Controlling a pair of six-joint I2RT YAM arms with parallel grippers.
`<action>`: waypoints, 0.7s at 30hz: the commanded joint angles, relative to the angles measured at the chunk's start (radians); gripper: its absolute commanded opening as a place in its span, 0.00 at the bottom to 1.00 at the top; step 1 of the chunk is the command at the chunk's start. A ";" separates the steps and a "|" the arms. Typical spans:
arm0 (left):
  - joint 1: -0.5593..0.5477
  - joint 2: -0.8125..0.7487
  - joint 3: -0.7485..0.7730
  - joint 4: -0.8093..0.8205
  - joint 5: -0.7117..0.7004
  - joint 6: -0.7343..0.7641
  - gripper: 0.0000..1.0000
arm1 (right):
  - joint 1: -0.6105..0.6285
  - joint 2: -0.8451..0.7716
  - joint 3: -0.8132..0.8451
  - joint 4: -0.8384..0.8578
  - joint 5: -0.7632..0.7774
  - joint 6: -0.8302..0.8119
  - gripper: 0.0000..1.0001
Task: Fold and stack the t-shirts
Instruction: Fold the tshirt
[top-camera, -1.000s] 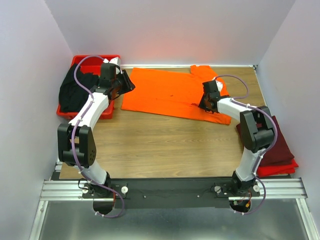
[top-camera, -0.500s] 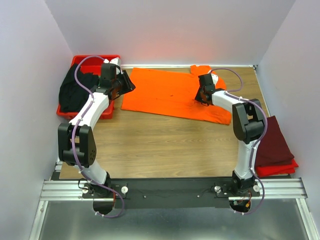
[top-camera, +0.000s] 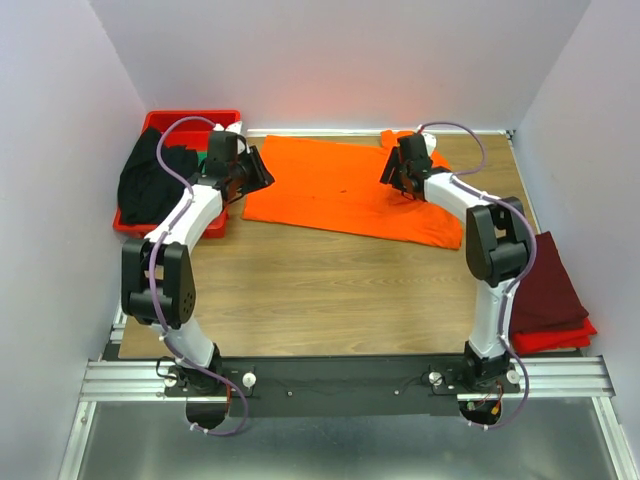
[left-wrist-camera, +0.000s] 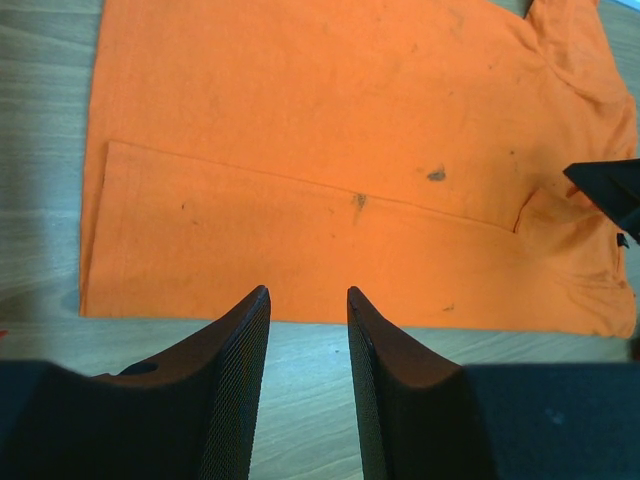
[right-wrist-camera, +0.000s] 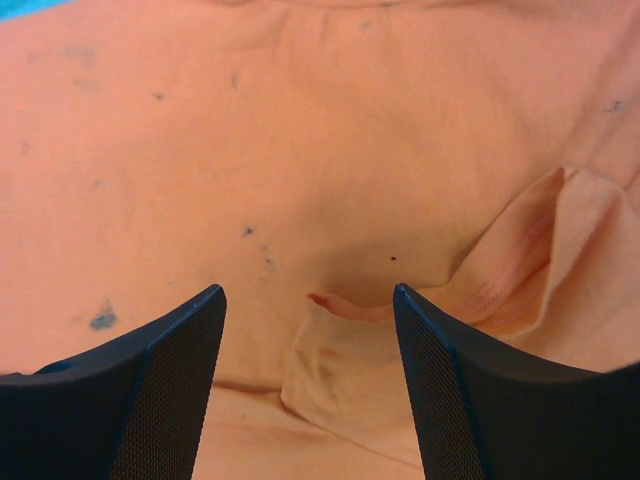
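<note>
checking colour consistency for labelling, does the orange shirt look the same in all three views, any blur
Top external: the bright orange cloth t-shirt is saturated and casts an orange glow on the pale back wall. Left wrist: equally vivid and sharp, its dark stains crisp. Right wrist: washed out to pale peach, slightly soft, no glare.

We see a lab bench. Plain white walls (top-camera: 330, 60) box in our wooden table (top-camera: 330, 290), fronted by a metal rail (top-camera: 120, 378).
</note>
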 joint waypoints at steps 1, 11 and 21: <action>-0.020 0.040 -0.019 0.011 0.008 -0.015 0.44 | -0.005 -0.152 -0.085 -0.005 0.051 0.003 0.75; -0.042 0.163 0.008 -0.057 -0.189 -0.136 0.42 | -0.008 -0.382 -0.358 -0.011 0.085 0.052 0.74; -0.042 0.244 0.071 -0.103 -0.306 -0.165 0.41 | -0.043 -0.302 -0.344 -0.020 0.047 0.061 0.73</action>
